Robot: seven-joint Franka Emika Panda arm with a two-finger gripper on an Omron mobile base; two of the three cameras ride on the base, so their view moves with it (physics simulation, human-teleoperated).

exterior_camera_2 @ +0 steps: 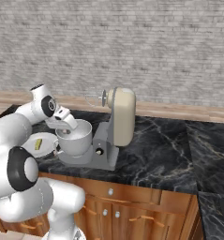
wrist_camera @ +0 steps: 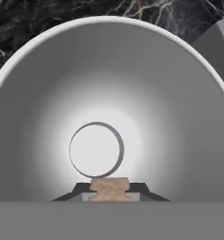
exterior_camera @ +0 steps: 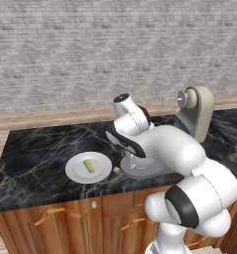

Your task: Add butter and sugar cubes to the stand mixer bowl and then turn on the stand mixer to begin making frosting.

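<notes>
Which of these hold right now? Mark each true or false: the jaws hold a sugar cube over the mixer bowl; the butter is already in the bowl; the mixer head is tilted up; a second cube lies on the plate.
1. The gripper holds a sugar cube above the stand mixer bowl. True.
2. The butter is in the bowl. False: it lies on the white plate.
3. The stand mixer has its head tilted up. True.
4. A second cube lies on the plate. False: it sits on the counter beside the plate.

Base views flank the stand mixer (exterior_camera_2: 114, 129); hand view peers closely into its bowl (wrist_camera: 48, 93).
</notes>
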